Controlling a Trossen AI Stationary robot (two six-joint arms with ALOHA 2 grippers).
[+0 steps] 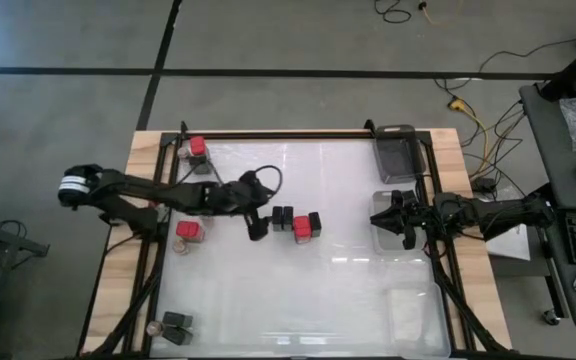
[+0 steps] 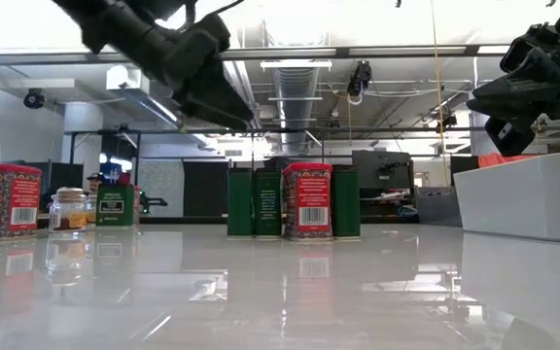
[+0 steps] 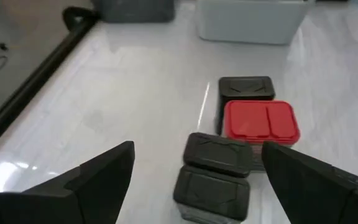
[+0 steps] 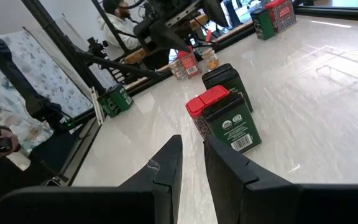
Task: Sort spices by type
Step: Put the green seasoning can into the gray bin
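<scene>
Far left, we see a red tin w/ a small jar [image 1: 199, 148] at the back corner, another red tin + jar [image 1: 189, 232] at the left edge mid-table, and a dark tin pair w/ a tiny jar [image 1: 175, 326] at the front left corner

Left gripper [image 1: 257, 226] hovers just left of the centre cluster, raised off the table, fingers spread wide, holding nothing. Wrist view shows both fingers [image 3: 98, 180] straddling the nearest dark tins [image 3: 214, 174]

Centre cluster: two dark tins [image 1: 282, 218], a red tin [image 1: 302, 230], one more dark tin [image 1: 315, 222], all upright, touching or nearly so in a short row

Handling, as we judge it: the tins look rigid, light, smooth-sided, tall and narrow, so prob. tippy if nudged high. Best hold is across the flat sides near mid-height. Jars look like glass, so go gentler there

Room: lots of bare glossy tabletop [image 1: 308, 290] front + back of the cluster, but neighbours sit tight, so a finger going between them could knock one over

Right gripper [image 1: 393, 217] waits over the clear tray [image 1: 386, 240] at the right edge, fingers nearly together, nothing held. A dark bin [image 1: 397, 150] sits at the back right
</scene>
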